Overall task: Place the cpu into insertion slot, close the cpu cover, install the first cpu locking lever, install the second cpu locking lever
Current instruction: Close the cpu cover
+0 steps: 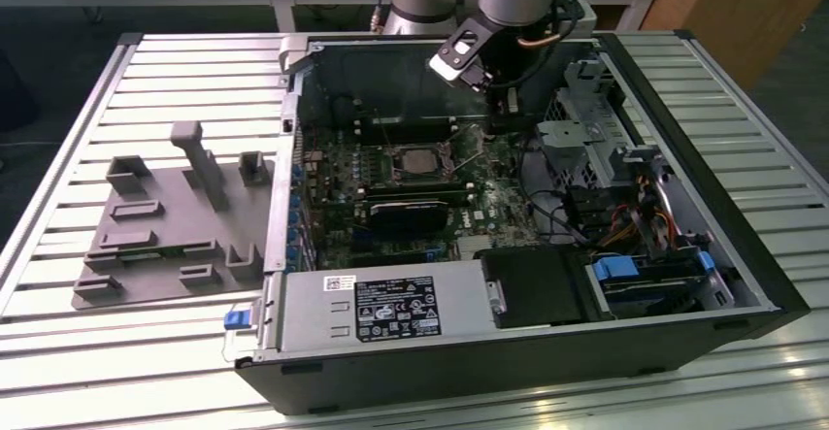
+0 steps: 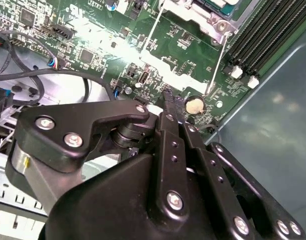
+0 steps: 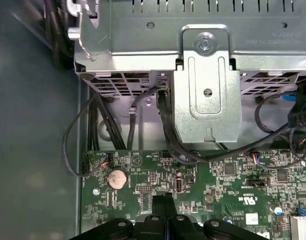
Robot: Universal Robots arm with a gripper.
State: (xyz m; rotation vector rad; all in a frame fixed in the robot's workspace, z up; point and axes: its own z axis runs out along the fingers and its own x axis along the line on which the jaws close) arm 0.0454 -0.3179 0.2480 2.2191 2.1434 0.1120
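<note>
Pinched narrow on nothing, the black gripper (image 2: 170, 102) is risking scraping the round silver coin battery (image 2: 195, 105) just beside it.

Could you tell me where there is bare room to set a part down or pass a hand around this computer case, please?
Free: the slatted table around the grey fixture plate on the exterior view's left, and its strip past the case on the right. Crowded: inside the case, where the tool hangs over the motherboard beside cables and the drive cage.
</note>
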